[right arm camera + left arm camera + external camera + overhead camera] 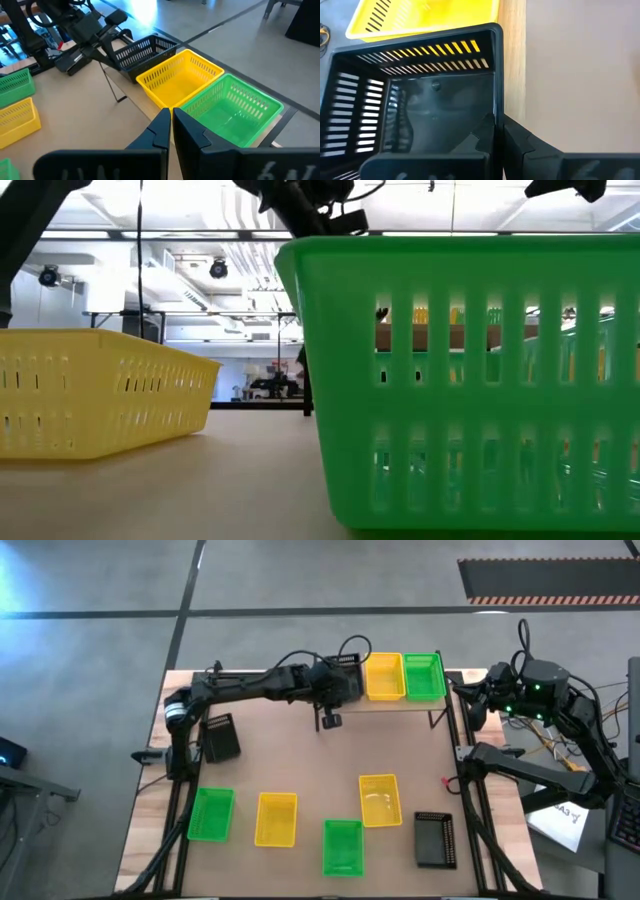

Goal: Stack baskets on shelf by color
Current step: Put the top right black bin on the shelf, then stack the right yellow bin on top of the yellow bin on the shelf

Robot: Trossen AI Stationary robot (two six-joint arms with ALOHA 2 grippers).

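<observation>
My left gripper [499, 142] reaches over the shelf [440, 700] at the table's far edge and is shut on a black basket [415, 115]. This basket stands at the shelf's left end, next to a yellow basket [384, 675] and a green basket [424, 675] whose bottoms rest on the board. In the right wrist view the black basket [145, 50] appears level with them. In the high view the arm hides part of it. My right gripper [171, 131] waits shut above the table's right side, touching nothing. My left gripper pinches the black basket's wall on the table's near side [496, 95] at its rim, one finger [480, 140] inside the basket and one finger [522, 145] outside. The fingers come from the table's left, slanting down. The basket sits level, seemingly on the shelf board.
On the tabletop lie a black basket [220, 737] at left, a green basket [212, 813], a yellow basket [277, 818], a green basket [343, 845], a yellow basket [380, 798] and a black basket [436, 838]. The low view's right half is filled by a green basket [470, 380].
</observation>
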